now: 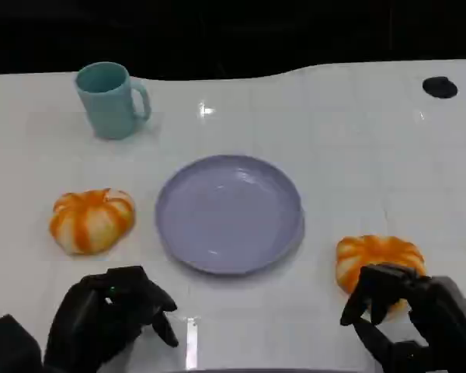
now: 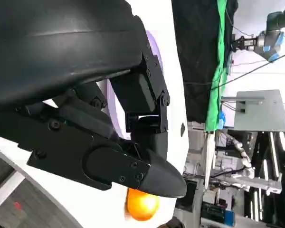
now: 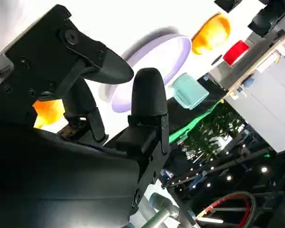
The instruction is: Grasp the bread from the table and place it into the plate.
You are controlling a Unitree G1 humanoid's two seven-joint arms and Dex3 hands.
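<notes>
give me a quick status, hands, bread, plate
Left hand nearly closed, low over table. Right hand nearly closed, fingers over right bread, not gripping. Other bread left of plate. Plate bare, nothing in the way.

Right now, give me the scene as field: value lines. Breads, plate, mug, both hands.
plate: lavender plate, table centre, nothing on it
left bread: orange-and-white bread, left of plate, untouched
right bread: orange-and-white bread, right of plate, on table
mug: teal mug, far left, upright
left hand: left hand, holds nothing, fingers curled
right hand: right hand, fingers over right bread, grip unclear
</notes>
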